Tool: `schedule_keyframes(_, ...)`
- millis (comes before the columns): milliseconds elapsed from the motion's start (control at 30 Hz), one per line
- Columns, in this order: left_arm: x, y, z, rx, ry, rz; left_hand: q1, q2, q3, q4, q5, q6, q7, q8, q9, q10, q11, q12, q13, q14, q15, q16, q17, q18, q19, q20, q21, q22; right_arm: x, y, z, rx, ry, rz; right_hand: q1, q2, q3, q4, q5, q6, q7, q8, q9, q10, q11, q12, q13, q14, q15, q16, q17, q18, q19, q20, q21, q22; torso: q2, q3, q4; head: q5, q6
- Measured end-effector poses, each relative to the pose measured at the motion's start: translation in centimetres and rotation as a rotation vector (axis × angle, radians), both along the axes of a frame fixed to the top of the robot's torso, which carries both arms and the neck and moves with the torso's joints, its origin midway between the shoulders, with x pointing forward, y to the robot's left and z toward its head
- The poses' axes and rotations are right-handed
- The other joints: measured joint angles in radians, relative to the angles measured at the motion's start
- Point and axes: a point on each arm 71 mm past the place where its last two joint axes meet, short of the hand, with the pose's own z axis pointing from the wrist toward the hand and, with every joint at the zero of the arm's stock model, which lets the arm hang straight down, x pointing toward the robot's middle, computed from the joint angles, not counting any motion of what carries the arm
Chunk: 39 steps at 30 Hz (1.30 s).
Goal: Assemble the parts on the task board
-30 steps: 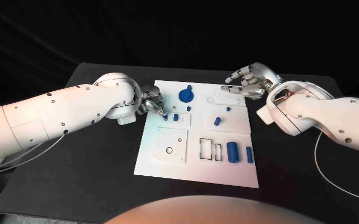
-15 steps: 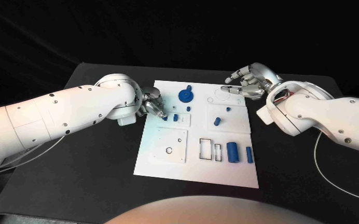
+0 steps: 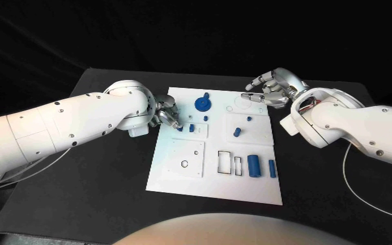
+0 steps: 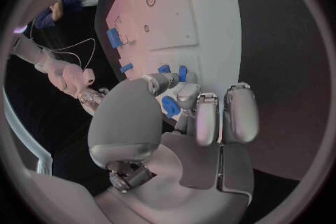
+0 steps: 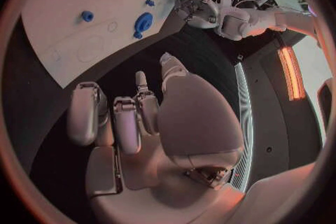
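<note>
At the board's (image 3: pixel 214 182) nine o'clock edge, a blue part (image 4: pixel 170 106) is pinched by the left hand (image 3: pixel 166 114); the right hand (image 3: pixel 269 91), at one o'clock, is held loosely curled, empty.

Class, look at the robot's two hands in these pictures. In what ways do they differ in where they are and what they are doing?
1. The left hand sits at the task board's left edge, fingertips down among small blue parts; the right hand is at the far right corner, off the parts.
2. The left hand's fingers close round a blue piece; the right hand's fingers are apart and hold nothing.

Both are silver hands on white arms.
</note>
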Motion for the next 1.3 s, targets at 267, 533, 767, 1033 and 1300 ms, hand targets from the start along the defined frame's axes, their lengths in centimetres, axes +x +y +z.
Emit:
schedule_keyframes(267, -0.05, -0.10, -0.01, 0.005, 0.007, -0.008, -0.006, 0.005, 0.003, 0.003, 0.023, 0.000, 0.000, 0.006, 0.037, 0.000, 0.000, 0.000, -0.008, 0.000, 0.000, 0.000, 0.000, 0.000, 0.000, 0.000, 0.000, 0.001, 0.00, -0.01, 0.00, 0.000, 0.000, 0.000, 0.000, 0.000, 0.000, 0.000, 0.000, 0.000, 0.000, 0.000, 0.000, 0.000, 0.000, 0.000, 0.001, 0.000, 0.000, 0.000, 0.000, 0.000, 0.000, 0.000, 0.000, 0.000, 0.000, 0.0002, 0.0003, 0.000, -0.002)
schedule_keyframes(533, 0.09, -0.35, -0.03, 0.012, 0.009, -0.013, -0.008, 0.002, 0.003, 0.003, 0.030, 0.003, 0.000, 0.008, 0.048, 0.004, -0.004, -0.004, -0.011, 0.000, 0.000, 0.000, 0.000, 0.000, 0.000, 0.000, 0.000, 0.001, -0.01, -0.04, 0.00, 0.000, 0.000, -0.001, 0.000, 0.000, 0.000, 0.000, 0.000, 0.000, 0.000, 0.000, 0.000, 0.000, 0.000, 0.000, 0.001, 0.000, 0.000, 0.000, 0.000, 0.000, 0.000, 0.000, 0.000, 0.001, 0.000, 0.0002, 0.0003, 0.001, -0.004)
schedule_keyframes(767, 0.23, -0.60, -0.13, 0.018, 0.011, -0.015, -0.016, 0.001, 0.003, 0.003, 0.036, 0.005, -0.001, 0.015, 0.047, 0.004, -0.004, -0.004, -0.015, -0.004, -0.004, 0.000, 0.000, 0.000, 0.000, 0.000, 0.000, 0.003, -0.03, -0.02, 0.01, 0.000, 0.000, 0.000, 0.000, 0.000, 0.000, 0.000, 0.000, 0.000, 0.000, 0.000, 0.001, 0.000, 0.000, 0.000, 0.001, 0.000, 0.000, 0.000, 0.000, 0.000, 0.000, 0.000, 0.000, 0.001, 0.000, 0.0002, -0.0008, 0.002, -0.007)
schedule_keyframes(1033, 0.35, -0.68, -0.20, 0.022, 0.013, -0.014, -0.022, -0.001, 0.003, 0.003, 0.043, 0.009, -0.002, 0.015, 0.047, 0.004, -0.004, -0.009, -0.019, -0.004, -0.004, 0.000, 0.000, 0.000, 0.004, -0.004, 0.000, 0.003, -0.05, -0.06, 0.02, 0.000, 0.000, -0.001, 0.000, 0.000, 0.000, 0.000, 0.000, 0.000, 0.000, 0.000, 0.001, 0.000, 0.000, 0.000, 0.001, 0.000, 0.000, 0.000, 0.000, 0.000, 0.000, 0.000, 0.000, 0.001, 0.001, 0.0007, -0.0005, -0.001, -0.009)
schedule_keyframes(1300, 0.43, -0.75, -0.28, 0.027, 0.018, -0.016, -0.061, -0.005, 0.004, 0.002, 0.043, 0.015, -0.008, 0.015, 0.050, 0.013, -0.013, -0.009, -0.016, 0.000, -0.008, 0.000, 0.000, 0.000, 0.004, -0.004, 0.004, 0.006, -0.04, -0.06, 0.02, 0.000, 0.000, -0.001, 0.000, 0.000, -0.006, 0.000, 0.000, 0.000, 0.000, 0.000, 0.001, 0.000, 0.000, -0.004, 0.000, 0.000, 0.000, 0.000, 0.000, 0.000, -0.004, -0.004, -0.004, 0.001, 0.000, 0.0007, 0.0003, -0.002, -0.011)
